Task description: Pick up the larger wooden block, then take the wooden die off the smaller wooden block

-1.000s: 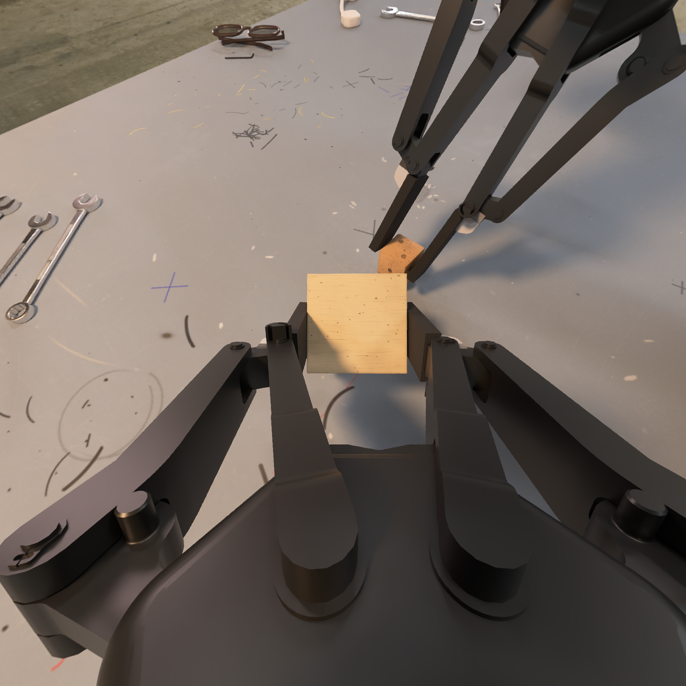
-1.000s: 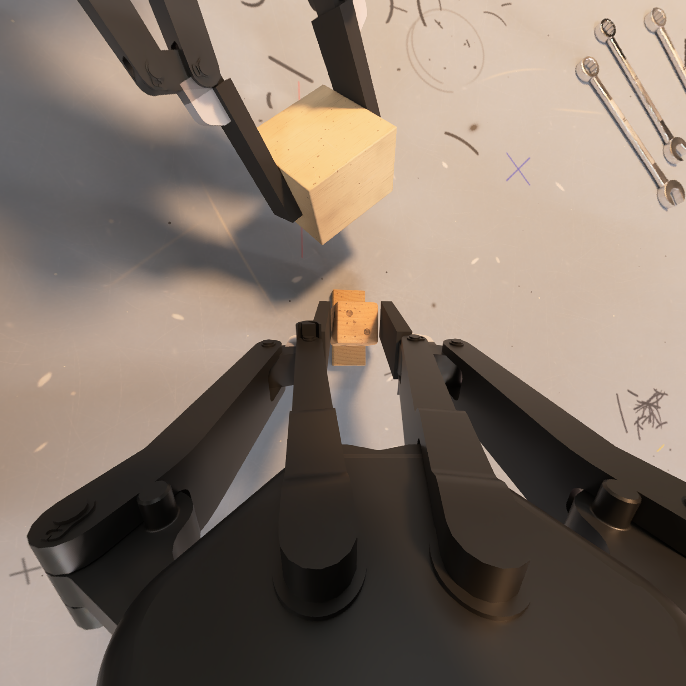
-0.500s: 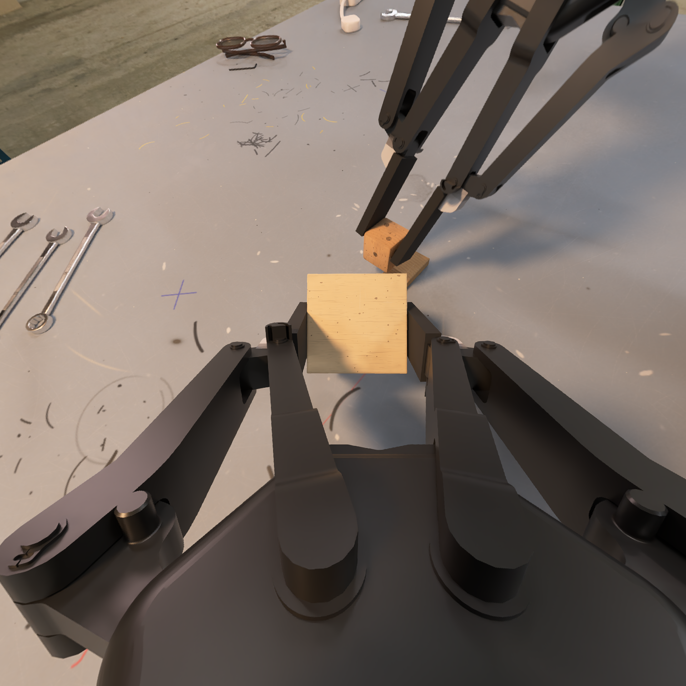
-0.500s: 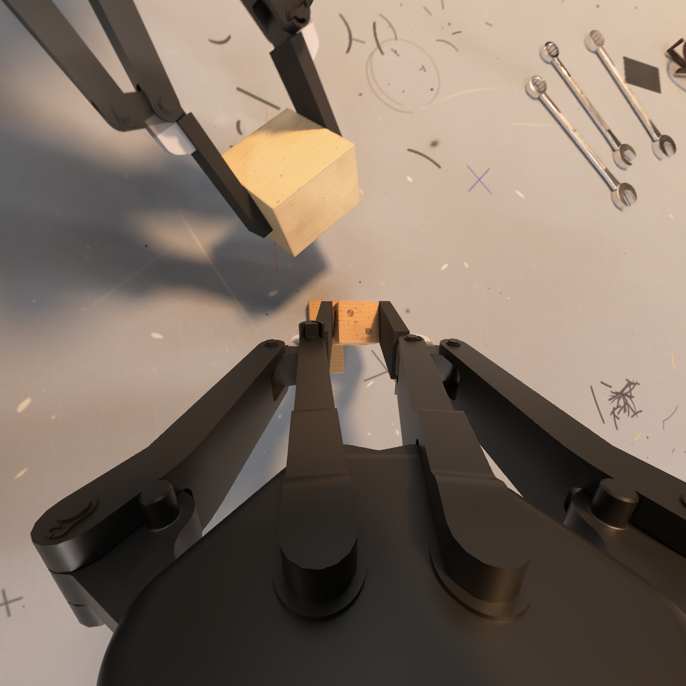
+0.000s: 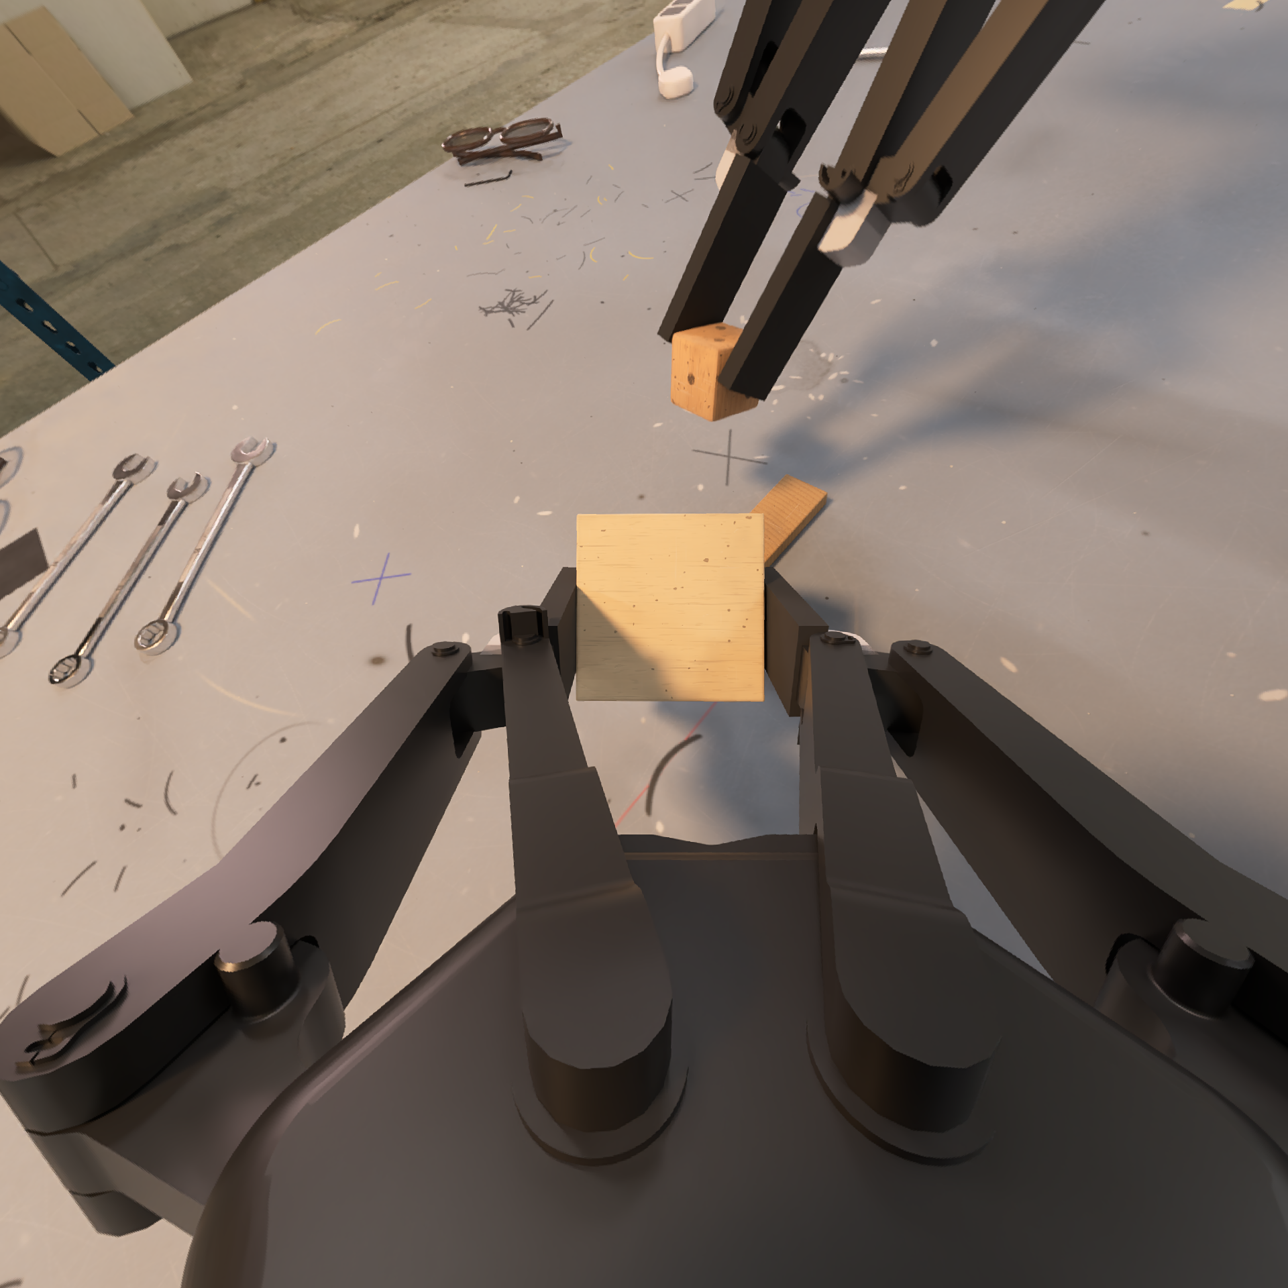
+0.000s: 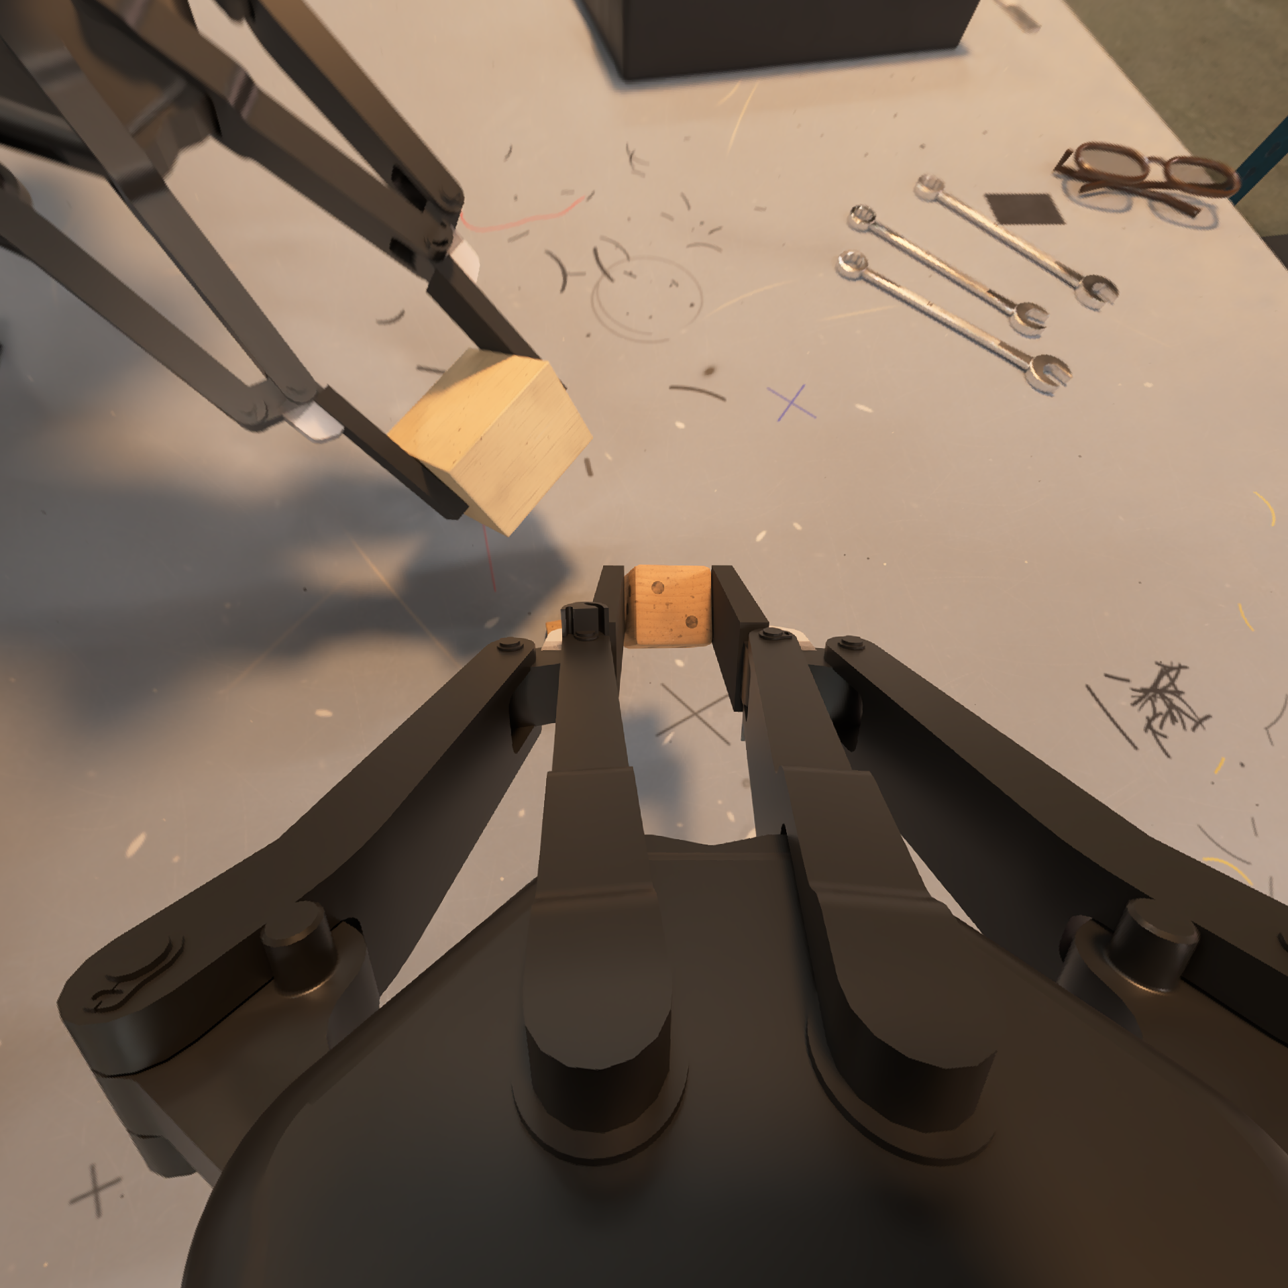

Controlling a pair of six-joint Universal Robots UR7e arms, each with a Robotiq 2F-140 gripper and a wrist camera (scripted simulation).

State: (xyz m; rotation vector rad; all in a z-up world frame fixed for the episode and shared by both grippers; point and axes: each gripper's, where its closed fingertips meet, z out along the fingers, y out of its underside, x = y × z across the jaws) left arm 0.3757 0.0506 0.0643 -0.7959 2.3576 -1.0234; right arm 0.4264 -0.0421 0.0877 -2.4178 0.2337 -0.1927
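Observation:
My left gripper is shut on the larger pale wooden block and holds it above the grey table; the block also shows in the right wrist view, with the left gripper around it. My right gripper is shut on the small orange wooden die and holds it in the air; it shows in the left wrist view with the die well above the table. The smaller flat wooden block lies on the table, partly hidden behind the larger block.
Three wrenches lie at the left of the grey table, seen also in the right wrist view. Brown glasses and a white power strip lie far off. A dark box stands at the table's back.
My right gripper has lifted the die up off the smaller block, which stays on the table. My left gripper has risen a little, still holding the larger block.

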